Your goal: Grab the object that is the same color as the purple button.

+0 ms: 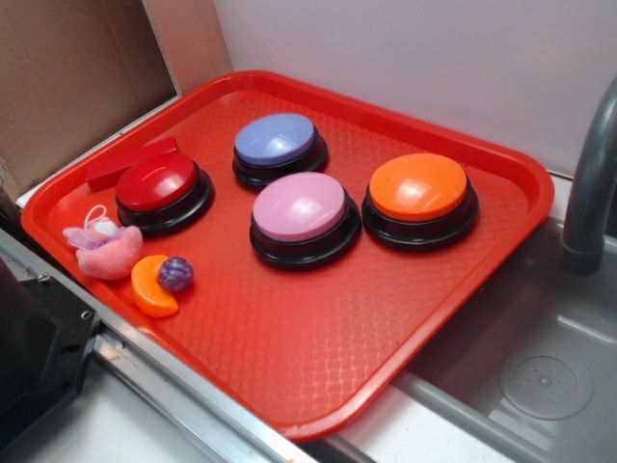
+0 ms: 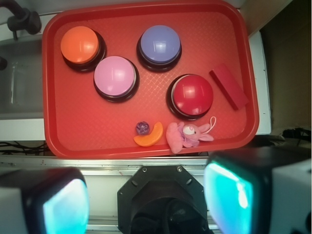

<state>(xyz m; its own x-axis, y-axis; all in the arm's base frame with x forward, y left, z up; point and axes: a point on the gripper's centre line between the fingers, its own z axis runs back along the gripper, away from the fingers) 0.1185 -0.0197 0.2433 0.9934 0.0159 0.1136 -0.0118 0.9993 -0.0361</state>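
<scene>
Red plastic tray (image 1: 289, 386) with a textured waffle floor, set on a counter beside a steel sink (image 1: 540, 376).

Four domed push buttons on black bases stand on the tray: red (image 1: 157, 181), blue-violet purple (image 1: 276, 139), pale pink (image 1: 300, 205) and orange (image 1: 418, 186).

Flat red rectangular block (image 1: 130, 162) — lying just behind the red button, near the tray's rim.

Small dark purple ball with pale marbling (image 1: 175, 274) — on the tray floor near the rim, nestled in the hollow of the orange crescent-shaped piece (image 1: 152, 288) and touching it or very nearly so; in front of the red button, apart from it.

Pink plush toy with a white cord loop (image 1: 104, 249), just beside the crescent on the side away from the ball.

Gripper (image 2: 146, 202): two fingers with glowing cyan pads (image 2: 229, 192) stand wide apart at the bottom of the wrist view, off the tray, with nothing between them.
</scene>
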